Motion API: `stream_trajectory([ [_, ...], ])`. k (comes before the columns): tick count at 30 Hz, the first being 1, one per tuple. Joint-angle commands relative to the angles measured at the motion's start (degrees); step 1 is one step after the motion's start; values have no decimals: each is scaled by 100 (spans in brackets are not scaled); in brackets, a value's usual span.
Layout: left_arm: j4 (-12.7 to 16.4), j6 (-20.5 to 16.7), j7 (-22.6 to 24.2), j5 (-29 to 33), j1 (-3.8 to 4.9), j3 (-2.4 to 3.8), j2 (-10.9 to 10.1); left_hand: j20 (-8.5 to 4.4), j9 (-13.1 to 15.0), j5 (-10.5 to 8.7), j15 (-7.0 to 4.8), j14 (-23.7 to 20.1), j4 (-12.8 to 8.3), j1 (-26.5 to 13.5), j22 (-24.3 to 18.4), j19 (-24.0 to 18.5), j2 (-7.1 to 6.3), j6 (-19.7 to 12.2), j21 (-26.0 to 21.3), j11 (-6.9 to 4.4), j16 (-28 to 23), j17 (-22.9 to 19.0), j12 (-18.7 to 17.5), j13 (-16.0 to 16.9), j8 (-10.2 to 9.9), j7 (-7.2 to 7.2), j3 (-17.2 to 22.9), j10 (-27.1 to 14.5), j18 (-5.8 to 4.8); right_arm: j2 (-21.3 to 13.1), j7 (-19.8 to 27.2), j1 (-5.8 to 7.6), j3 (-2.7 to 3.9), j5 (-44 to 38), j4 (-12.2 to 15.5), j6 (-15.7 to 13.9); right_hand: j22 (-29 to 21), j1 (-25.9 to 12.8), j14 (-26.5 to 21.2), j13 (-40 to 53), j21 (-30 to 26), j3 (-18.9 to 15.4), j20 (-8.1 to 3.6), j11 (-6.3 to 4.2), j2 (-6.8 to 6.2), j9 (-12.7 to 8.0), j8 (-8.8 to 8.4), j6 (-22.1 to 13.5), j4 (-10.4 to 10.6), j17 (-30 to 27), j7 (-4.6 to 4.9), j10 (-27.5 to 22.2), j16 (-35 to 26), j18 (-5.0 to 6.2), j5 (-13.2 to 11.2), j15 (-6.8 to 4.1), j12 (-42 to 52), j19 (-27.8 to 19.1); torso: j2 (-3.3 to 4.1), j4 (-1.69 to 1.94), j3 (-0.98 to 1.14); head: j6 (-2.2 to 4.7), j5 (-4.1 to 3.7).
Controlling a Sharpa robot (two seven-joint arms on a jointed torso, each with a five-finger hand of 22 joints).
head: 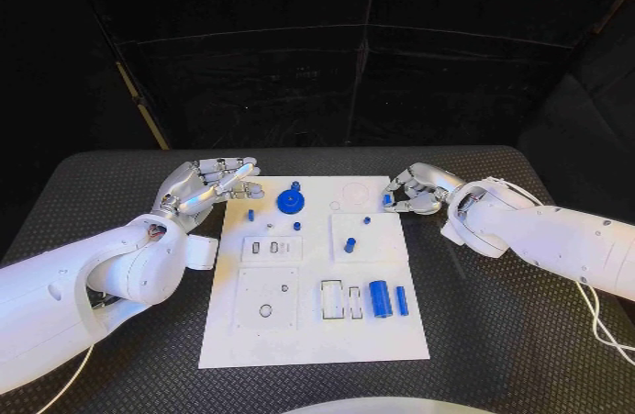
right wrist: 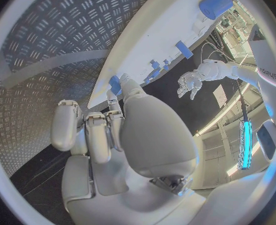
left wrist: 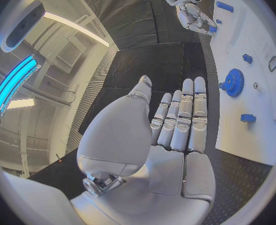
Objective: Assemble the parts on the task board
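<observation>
The white task board (head: 315,341) lies in the middle of the table. At its far right edge my right hand (head: 418,194) pinches a small blue part (head: 388,198) between thumb and fingertip; the part (right wrist: 115,84) also shows at the curled fingers (right wrist: 106,130) in the right wrist view. My left hand (head: 212,184) hovers at the board's far left corner, fingers (left wrist: 185,115) straight and side by side, holding nothing. A blue gear (head: 290,202) stands on the board just right of it, and appears as the gear (left wrist: 233,82) in the left wrist view.
Several small blue pegs (head: 350,245) stand across the board's middle. A blue cylinder (head: 379,298) and a blue bar (head: 401,300) lie near its front right, beside rectangular slots (head: 341,300). The black ribbed table (head: 503,341) surrounds the board.
</observation>
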Motion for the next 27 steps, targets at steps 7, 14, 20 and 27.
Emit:
stream_trajectory([
  [7,7,68,19,-19,5,6,4,-2,-1,-37,16,-3,-33,-20,-5,54,56,9,-14,28,-30,5,-34,-5,-18,15,12,1,15,28,52,1,2,-21,-17,-8,10,113,570,889,24,113,-50,-98,155,3,98,259,-120,1433,-84,191,31,-103,-339,-81,60,19,0,3,-2,-17,-1],
  [14,6,69,15,-19,5,6,2,-2,-1,-37,16,-3,-33,-20,-5,54,56,9,-14,28,-30,5,-34,-5,-18,15,12,1,15,35,92,-2,2,-21,-18,-167,60,113,578,952,46,215,-98,-160,269,20,169,463,-160,1468,-162,242,42,-112,-386,-138,114,51,-2,3,-1,-21,-7],
  [20,3,73,14,-19,5,6,1,-2,-1,-37,16,-3,-33,-20,-5,54,56,9,-14,28,-30,5,-34,-5,-18,15,12,1,15,24,148,-3,3,22,31,-416,104,145,585,1001,65,311,-146,-221,356,37,225,603,-223,1502,-230,280,53,-121,-367,-191,155,79,-1,4,3,-21,-8],
  [27,-6,73,11,-19,4,6,-13,-2,-1,-37,15,-1,-42,-16,-7,56,63,12,-17,27,-36,10,-38,-4,-24,13,10,5,15,-76,26,-2,6,57,343,-685,121,126,586,1009,73,336,-168,-241,366,42,238,643,-244,1508,-250,287,55,-125,-320,-210,161,91,-15,1,-3,-24,-5],
])
